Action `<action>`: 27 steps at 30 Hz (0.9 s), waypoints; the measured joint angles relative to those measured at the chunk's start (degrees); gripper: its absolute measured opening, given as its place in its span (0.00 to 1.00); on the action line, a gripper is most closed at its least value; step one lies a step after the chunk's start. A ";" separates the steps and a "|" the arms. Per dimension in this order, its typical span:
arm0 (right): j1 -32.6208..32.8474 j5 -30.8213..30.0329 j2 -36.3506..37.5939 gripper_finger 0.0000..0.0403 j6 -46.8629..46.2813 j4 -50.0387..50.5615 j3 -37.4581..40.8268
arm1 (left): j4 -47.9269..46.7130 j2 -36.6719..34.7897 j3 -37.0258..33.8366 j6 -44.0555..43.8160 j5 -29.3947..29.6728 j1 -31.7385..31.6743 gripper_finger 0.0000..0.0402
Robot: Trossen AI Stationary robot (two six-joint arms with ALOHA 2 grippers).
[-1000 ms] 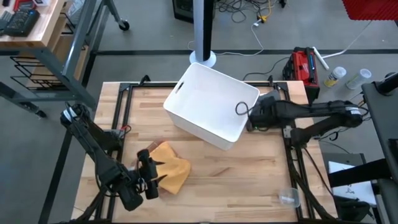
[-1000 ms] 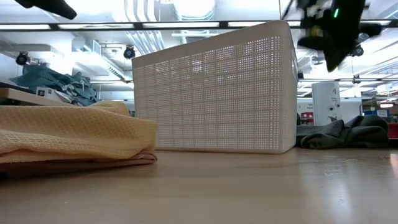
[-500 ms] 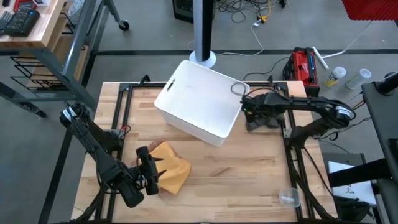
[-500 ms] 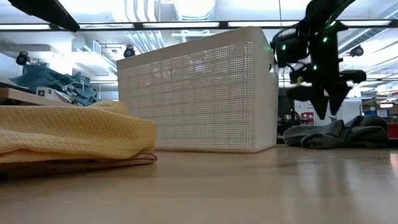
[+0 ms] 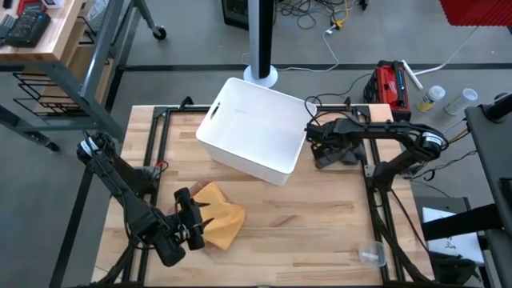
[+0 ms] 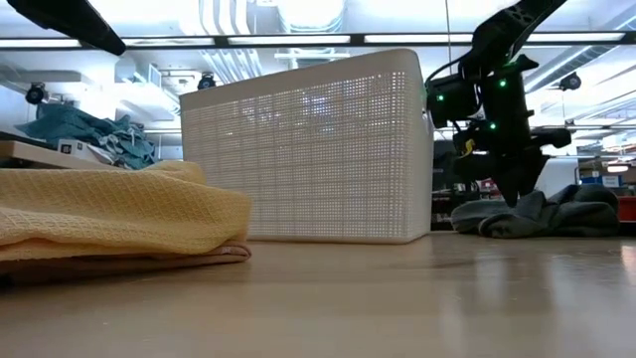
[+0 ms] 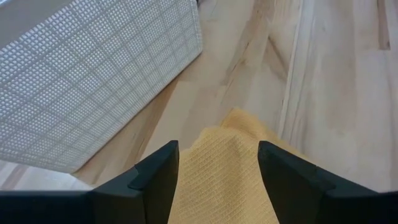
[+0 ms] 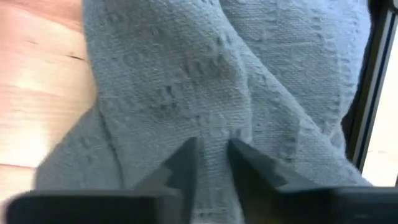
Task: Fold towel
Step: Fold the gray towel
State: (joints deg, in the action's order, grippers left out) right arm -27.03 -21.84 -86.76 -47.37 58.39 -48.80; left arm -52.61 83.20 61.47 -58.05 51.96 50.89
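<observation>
A pale wooden tabletop (image 5: 320,216) carries a white perforated basket (image 5: 253,131), a crumpled grey towel (image 5: 334,154) beside it, a yellow towel (image 5: 220,218) and a clear cup (image 5: 371,254).

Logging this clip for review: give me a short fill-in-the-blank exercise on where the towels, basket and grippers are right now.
1. The left gripper sits over the ____ towel.
2. The right gripper reaches down onto the ____ towel.
3. The white basket stands on the table between the two ____.

Missing words: yellow; grey; towels
</observation>
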 joint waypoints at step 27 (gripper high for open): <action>39.72 -4.75 25.08 0.00 -11.40 23.26 -24.32 | 7.17 -0.23 0.00 3.21 2.05 -0.71 0.40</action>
State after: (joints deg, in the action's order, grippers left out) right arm 12.69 -26.59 -61.68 -58.77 81.65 -73.11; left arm -45.44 82.97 61.47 -54.84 54.02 50.19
